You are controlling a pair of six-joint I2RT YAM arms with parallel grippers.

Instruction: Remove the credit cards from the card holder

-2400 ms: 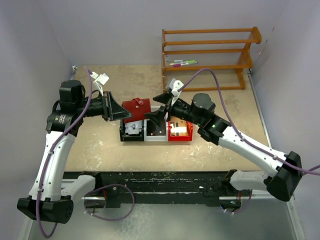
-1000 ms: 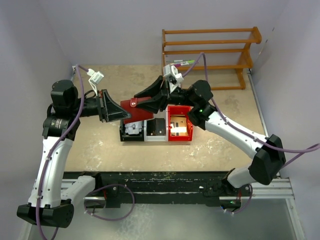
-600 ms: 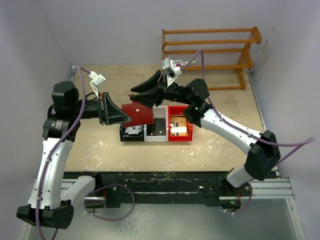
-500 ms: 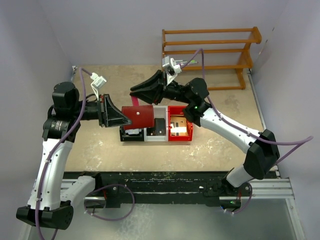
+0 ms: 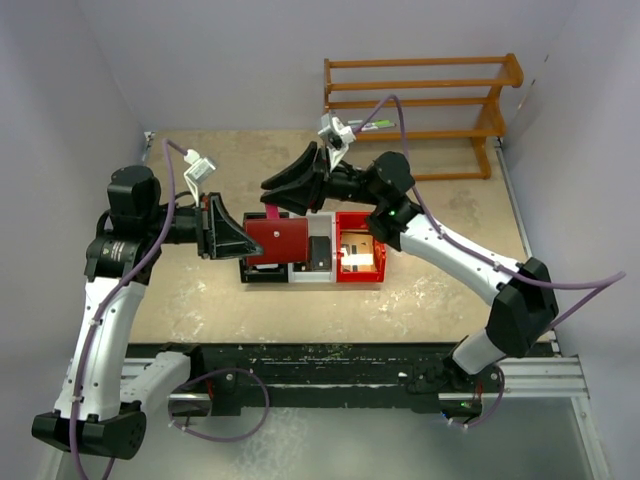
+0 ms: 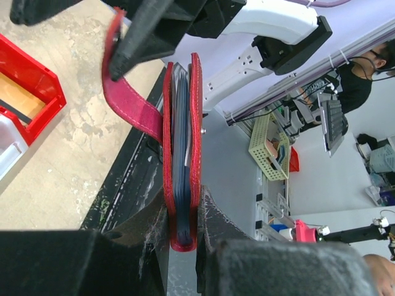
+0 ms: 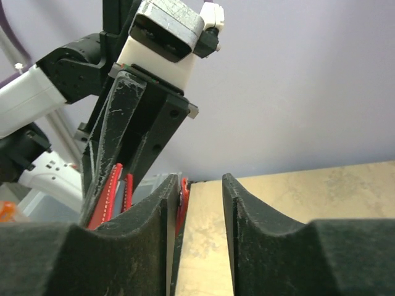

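Note:
My left gripper [image 5: 245, 243] [image 6: 183, 216] is shut on the lower edge of the maroon card holder [image 5: 279, 239] [image 6: 181, 154], which hangs above the bins. The holder is folded, with blue-grey sleeves showing between its covers. Its red strap [image 5: 272, 212] [image 6: 126, 105] sticks out towards my right gripper [image 5: 270, 195] [image 7: 200, 185]. That gripper is open, and the strap [image 7: 183, 206] lies against the inner face of one finger. Any credit cards in the holder are hidden in the sleeves. A tan card [image 5: 360, 246] lies in the red bin.
Under the holder stands a row of a black bin [image 5: 258, 272], a white bin [image 5: 318, 272] and a red bin [image 5: 360, 274]. A wooden rack [image 5: 420, 85] with markers [image 5: 365, 126] stands at the back right. Walls close in on both sides.
The holder has turned level in my left gripper and risen a little. My right gripper has drawn back from the cover, and the strap now stands free beside its finger.

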